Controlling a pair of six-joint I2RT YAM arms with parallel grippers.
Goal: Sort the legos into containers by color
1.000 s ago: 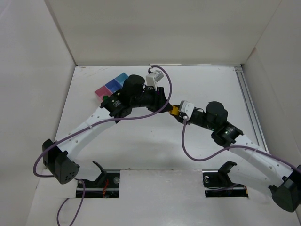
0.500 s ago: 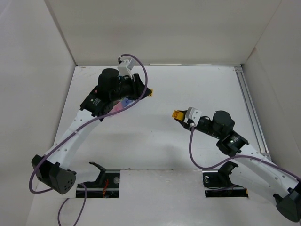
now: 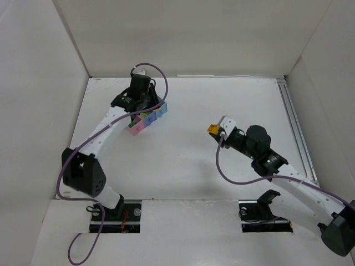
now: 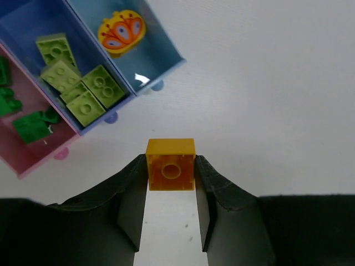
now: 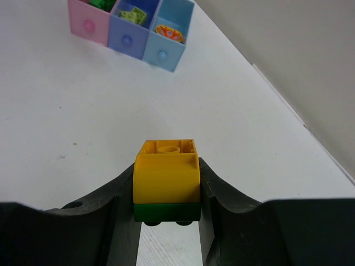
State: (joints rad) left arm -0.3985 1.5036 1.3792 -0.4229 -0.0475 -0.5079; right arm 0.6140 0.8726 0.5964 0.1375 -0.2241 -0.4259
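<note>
Looks like a robotics lab test cell. Closed in by plain white panels (image 3: 188,39) at nine, twelve and three o'clock around a white table (image 3: 183,160). Carries a left arm (image 3: 105,133) and a right arm (image 3: 288,177) bolted down at six o'clock, trailing purple cables (image 3: 217,166), with a metal rail (image 3: 295,127) along three o'clock.

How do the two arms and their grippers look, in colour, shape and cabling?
Both arms have white link segments, the left arm and the right arm alike, with bulky black joint housings. A purple cable loops along each. The left gripper and right gripper have matte black fingers, broad and curving to narrow tips.
</note>
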